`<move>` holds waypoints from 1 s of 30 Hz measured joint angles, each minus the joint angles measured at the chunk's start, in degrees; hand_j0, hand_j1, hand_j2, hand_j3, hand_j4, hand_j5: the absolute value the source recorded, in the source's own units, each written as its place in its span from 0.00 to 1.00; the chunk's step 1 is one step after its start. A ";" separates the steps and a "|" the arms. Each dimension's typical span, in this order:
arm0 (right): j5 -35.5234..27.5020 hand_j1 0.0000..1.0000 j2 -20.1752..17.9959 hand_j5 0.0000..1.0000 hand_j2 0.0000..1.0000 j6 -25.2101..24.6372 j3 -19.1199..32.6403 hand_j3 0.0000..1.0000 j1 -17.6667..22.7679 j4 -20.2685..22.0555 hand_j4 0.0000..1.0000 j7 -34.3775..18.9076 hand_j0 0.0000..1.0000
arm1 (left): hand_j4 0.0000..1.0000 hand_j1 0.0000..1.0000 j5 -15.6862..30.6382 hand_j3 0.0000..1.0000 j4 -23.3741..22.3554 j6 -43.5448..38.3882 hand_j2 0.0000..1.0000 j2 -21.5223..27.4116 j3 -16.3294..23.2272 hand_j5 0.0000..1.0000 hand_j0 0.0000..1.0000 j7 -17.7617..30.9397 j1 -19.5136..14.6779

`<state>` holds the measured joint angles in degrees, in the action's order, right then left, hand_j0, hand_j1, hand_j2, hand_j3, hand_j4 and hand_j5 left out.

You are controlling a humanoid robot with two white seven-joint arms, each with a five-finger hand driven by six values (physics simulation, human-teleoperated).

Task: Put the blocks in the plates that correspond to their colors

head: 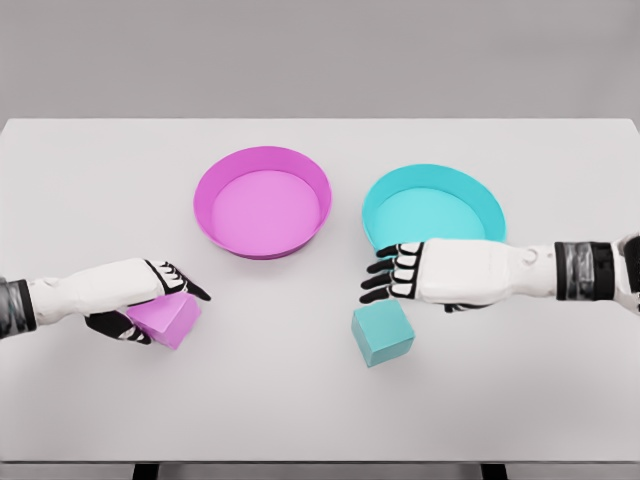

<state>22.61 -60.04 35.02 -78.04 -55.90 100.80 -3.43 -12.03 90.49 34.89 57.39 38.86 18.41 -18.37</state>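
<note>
While left hand (150,300) wraps the pink block (165,318), right hand (400,272) hovers fingers loose, above teal block (382,334).

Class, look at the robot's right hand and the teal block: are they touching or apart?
Apart. In the head view, the right hand's fingers are loose, not closed around the teal block below it.

Under the left hand (150,300), whose shell is smooth white plastic with black jointed fingers, the pink block (168,318) looks matt and even. Just below the right hand (400,272), of the same finish, the teal block (382,334) is equally matt. Beyond both hands, the pink plate (262,201) and teal plate (433,206) look like smooth, faintly satin plastic on a matt white table (90,190)
</note>
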 measured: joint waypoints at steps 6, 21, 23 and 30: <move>0.11 1.00 1.59 1.00 1.00 0.00 -1.23 1.00 -0.09 0.00 1.00 -0.23 1.00 | 0.51 0.51 -0.39 0.51 0.59 0.30 0.51 0.29 0.04 0.51 0.51 0.06 -2.37; 0.19 1.00 4.09 1.00 1.00 0.01 -4.00 1.00 0.00 -0.05 1.00 -1.52 1.00 | 0.51 0.51 0.11 0.51 -2.80 0.26 0.51 -5.45 -0.08 0.51 0.51 0.15 -15.03; 0.25 1.00 4.19 1.00 1.00 0.01 -4.05 1.00 0.00 -0.07 1.00 -1.61 1.00 | 0.51 0.51 0.14 0.51 -5.42 0.23 0.51 -8.12 -0.08 0.51 0.51 0.09 -17.40; 0.55 1.00 5.10 1.00 1.00 0.01 -4.03 1.00 0.00 -0.40 1.00 -2.72 1.00 | 0.54 0.54 -0.91 0.54 -12.55 -3.27 0.54 -19.04 -0.05 0.54 0.54 0.27 -22.76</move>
<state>23.16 -54.93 35.03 -82.07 -55.90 100.39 -6.14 -12.93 77.94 31.62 38.35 38.80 18.69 -41.13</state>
